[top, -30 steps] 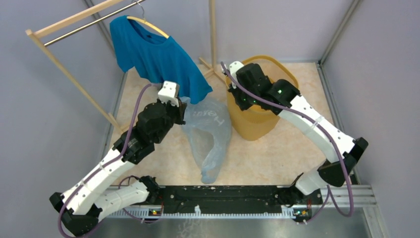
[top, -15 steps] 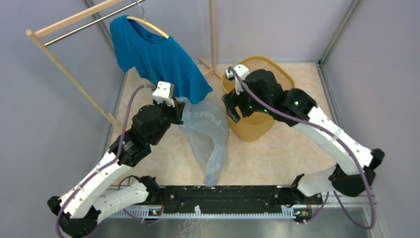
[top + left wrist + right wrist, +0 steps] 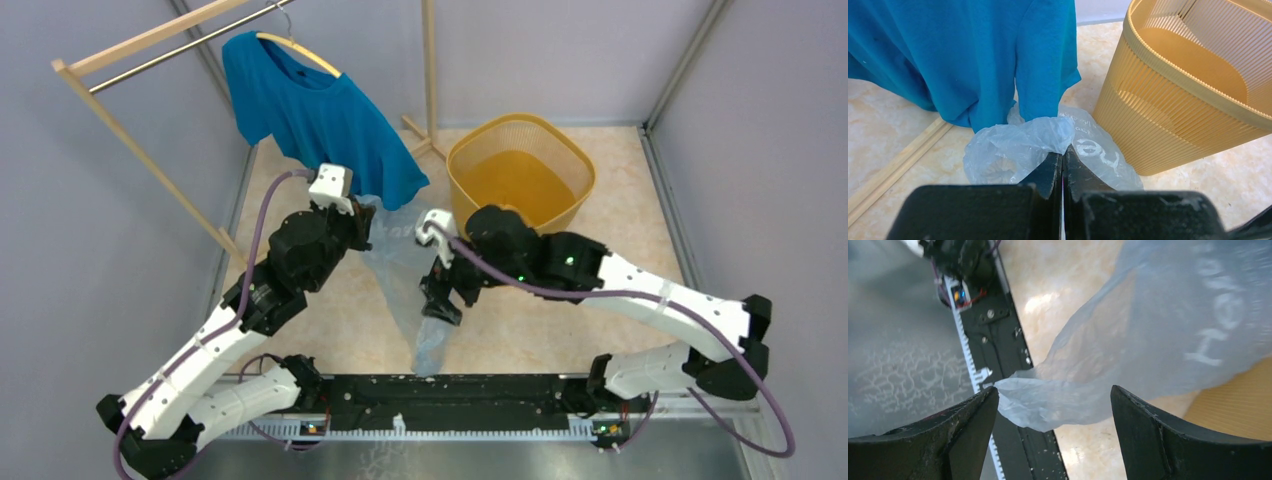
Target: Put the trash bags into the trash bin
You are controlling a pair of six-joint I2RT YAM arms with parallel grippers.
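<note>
top external: the left gripper [image 3: 362, 222] is seen pressed together on the upper edge of the trash bag [image 3: 405, 262], and the film is seen hanging down from its tips towards the base rail [image 3: 450, 392]. the right gripper [image 3: 440, 300] is held low against the bag's narrow lower end, its fingers spread. the trash bin [image 3: 520, 121] is found upright behind the right gripper and apart from it, with nothing seen inside. a teal t-shirt [image 3: 310, 110] is hung from a wooden rack [image 3: 150, 42] just beyond the left gripper.

left wrist: the two black fingers [image 3: 1045, 172] are shut flat against each other, and a bunched fold of the trash bag [image 3: 1013, 147] is pinched right at their tips. the rest of the film is spread ahead of the tips and to both sides. the t-shirt [image 3: 973, 50] is draped just past the bag, and the bin [image 3: 1168, 120] is seen ahead and to the right, its ribbed wall close beside the bag.

right wrist: the fingers [image 3: 968, 425] are held wide apart. the crumpled lower end of the bag [image 3: 1158, 330] is seen between them, with its tip at the left-hand finger; whether it is touched cannot be told. nothing is clamped. a strip of the bin wall [image 3: 1233, 410] is glimpsed beyond the right-hand finger.
</note>
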